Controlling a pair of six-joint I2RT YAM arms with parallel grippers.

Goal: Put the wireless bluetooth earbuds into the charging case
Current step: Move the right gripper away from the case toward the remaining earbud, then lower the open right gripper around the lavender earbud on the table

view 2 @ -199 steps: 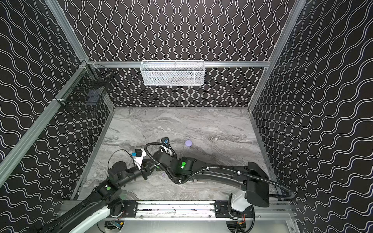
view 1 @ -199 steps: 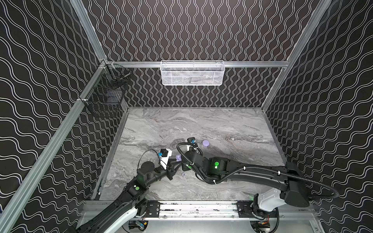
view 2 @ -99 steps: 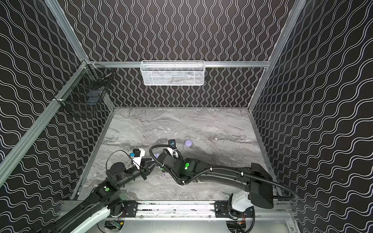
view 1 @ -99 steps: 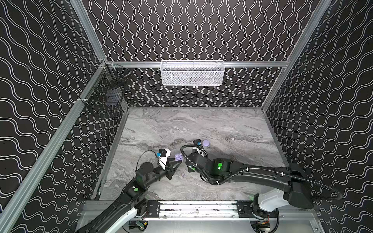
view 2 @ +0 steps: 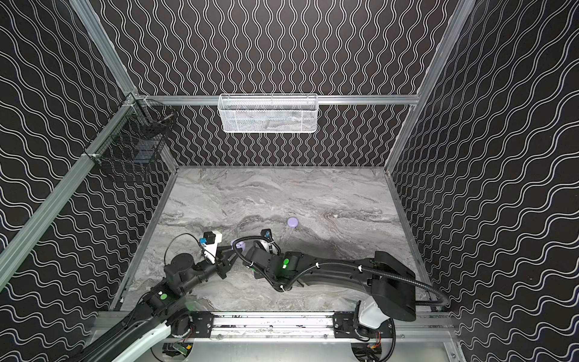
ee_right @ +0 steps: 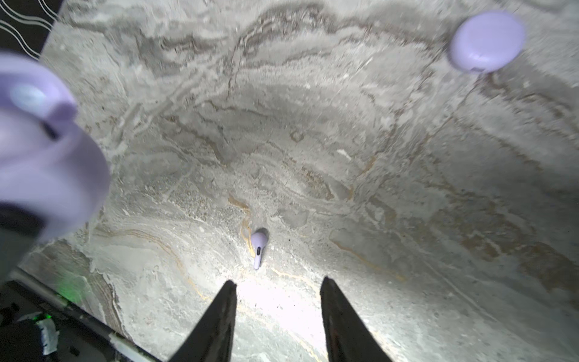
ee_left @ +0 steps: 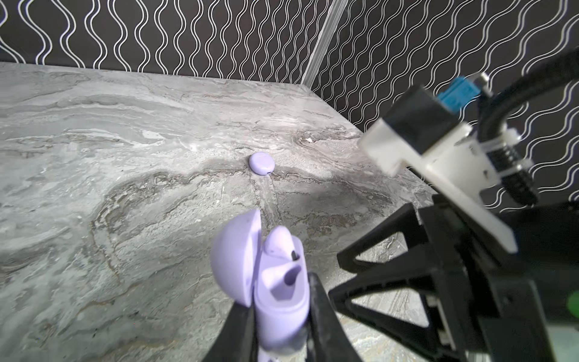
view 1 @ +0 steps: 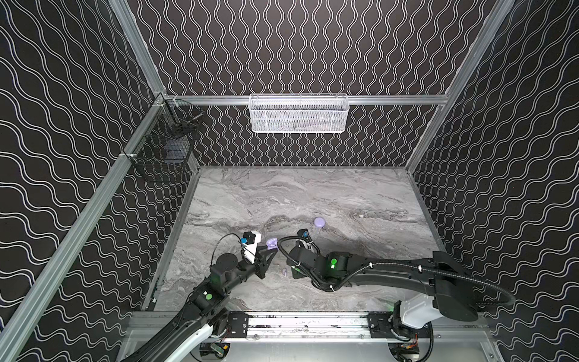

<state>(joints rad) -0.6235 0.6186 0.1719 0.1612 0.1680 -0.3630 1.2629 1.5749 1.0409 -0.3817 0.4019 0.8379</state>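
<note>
Still clamping the open charging case (ee_left: 275, 291) in the narrow left tool (ee_left: 277, 301), up off the desk (view 1: 344, 194), with the lid swung aside. Showing one of the wireless bluetooth earbuds (ee_left: 280, 239) seated head-up in that case, next to what looks like an empty socket, though too blurred to swear to. Losing the lower half of the case behind the black jaws in the left wrist view. Reduced to a small lavender blob in both top views, and partly covered by the right arm (view 2: 329, 272) in a top view.

Holding the right tool (ee_right: 278, 280) empty, with jaws parted partway, aimed down over a loose earbud (ee_right: 258, 247) lying flat on the desk just ahead of the jaws, untouched. Cannot make out the right tool's jaws in either top view, tucked under the wrist.

Leaving a closed case (view 1: 319, 222) farther back on the desk, well apart from both tools, with contents hidden.

Against a second ago: has drawn the right tool away from the held case, tipped it down toward the desk and spread it wider. Has kept the left tool just as tight and the case nearly in place. Has left the loose earbud and closed case in their old spots.
</note>
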